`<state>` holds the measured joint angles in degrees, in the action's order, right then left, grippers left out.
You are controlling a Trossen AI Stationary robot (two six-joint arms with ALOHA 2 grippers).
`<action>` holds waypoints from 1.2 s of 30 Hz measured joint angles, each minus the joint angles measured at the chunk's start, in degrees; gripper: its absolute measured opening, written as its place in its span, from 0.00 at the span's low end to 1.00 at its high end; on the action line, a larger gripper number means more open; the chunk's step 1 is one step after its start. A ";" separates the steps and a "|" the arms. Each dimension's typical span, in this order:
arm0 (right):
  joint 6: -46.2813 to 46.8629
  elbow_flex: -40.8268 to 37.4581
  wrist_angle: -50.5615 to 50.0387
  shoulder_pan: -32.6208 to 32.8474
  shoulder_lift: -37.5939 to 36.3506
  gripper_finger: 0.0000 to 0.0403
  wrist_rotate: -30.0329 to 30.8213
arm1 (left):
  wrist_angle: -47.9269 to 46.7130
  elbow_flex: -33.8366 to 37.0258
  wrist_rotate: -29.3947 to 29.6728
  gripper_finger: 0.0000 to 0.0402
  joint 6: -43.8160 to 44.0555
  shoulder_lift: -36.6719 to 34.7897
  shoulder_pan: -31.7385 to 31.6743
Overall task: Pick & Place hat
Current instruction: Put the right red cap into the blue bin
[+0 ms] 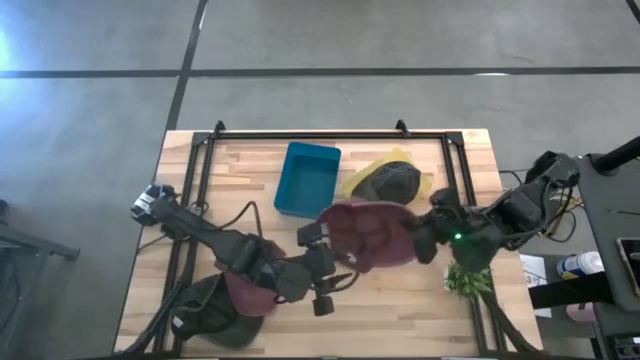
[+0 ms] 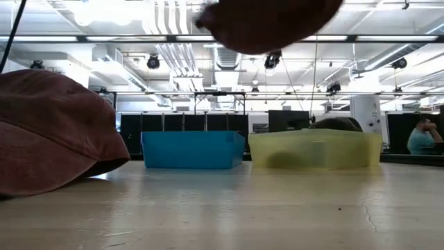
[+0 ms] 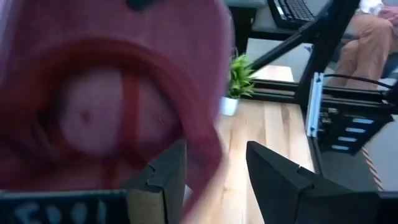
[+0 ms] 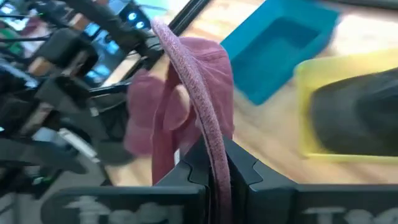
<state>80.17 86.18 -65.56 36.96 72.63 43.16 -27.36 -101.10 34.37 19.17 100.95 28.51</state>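
Note:
A maroon hat [image 1: 368, 232] is in the air over the table's middle; the low view shows its underside [image 2: 270, 21] at the top. My right gripper [image 1: 425, 238] is at its right edge, shut on it [image 4: 214, 165]. My left gripper [image 1: 325, 262] is open beside the hat's left edge, whose blurred inside [image 3: 106, 106] fills the left wrist view ahead of the open fingers [image 3: 216, 149]. A second maroon hat [image 1: 245, 292] rests on the table under the left arm, crown up [image 2: 55, 132]. A dark hat [image 1: 208, 312] lies beside it. My right gripper pinches the maroon hat's rim [image 4: 208, 134] between its two fingers, and the rim edge runs back between them. The fingers come slanting down from the table's right side. The hat is lifted clear of the table and stretches out ahead of the fingers toward the left arm. My left gripper stands with the hat's edge [image 3: 202, 158] near one finger [image 3: 168, 177]; whether it touches the hat, I cannot tell.
A blue bin [image 1: 307, 178] and a yellow bin [image 1: 425, 185] holding a dark hat [image 1: 390, 180] stand at the table's far side. A small green plant [image 1: 468, 280] sits near the right edge. A black frame [image 1: 330, 133] borders the table. A person [image 2: 422, 137] sits in the room behind.

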 joint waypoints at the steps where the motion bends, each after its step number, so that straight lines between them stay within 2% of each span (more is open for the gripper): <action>1: -0.54 -0.57 2.58 -0.54 0.69 0.03 -1.17 | -0.10 0.00 0.51 0.40 0.02 0.29 0.00; 4: -0.32 -3.00 8.43 -0.98 3.28 0.03 -3.70 | -0.30 0.01 1.34 0.40 0.25 1.03 0.65; 9: 6.06 -5.63 12.12 -0.84 7.41 0.03 -5.33 | -1.86 0.07 2.85 0.40 -0.10 2.98 1.73; 13: 3.17 -6.15 22.78 -0.95 8.01 0.03 -5.71 | -4.43 0.13 3.34 0.40 -0.08 6.44 1.57; 16: 2.26 -6.17 26.49 -0.87 8.01 0.03 -6.52 | -4.34 0.15 4.75 0.40 -0.21 8.89 1.59; 20: 2.73 -6.19 26.67 -0.93 8.03 0.03 -7.55 | -4.32 0.11 11.39 0.40 -1.45 10.71 1.81; 26: 2.17 -6.01 26.94 -0.78 7.99 0.03 -8.82 | -9.26 0.11 12.04 0.40 -2.92 10.91 1.34; 32: 1.94 -5.19 22.89 -0.43 7.59 0.03 -13.37 | -17.93 0.13 17.52 0.40 1.86 10.13 1.32; 36: 1.06 -5.21 23.40 -0.50 7.83 0.03 -14.54 | -18.63 0.13 17.11 0.40 3.10 10.01 0.77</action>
<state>81.24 80.97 -42.16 36.47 80.47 28.62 -45.99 -100.97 51.48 22.27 110.96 29.28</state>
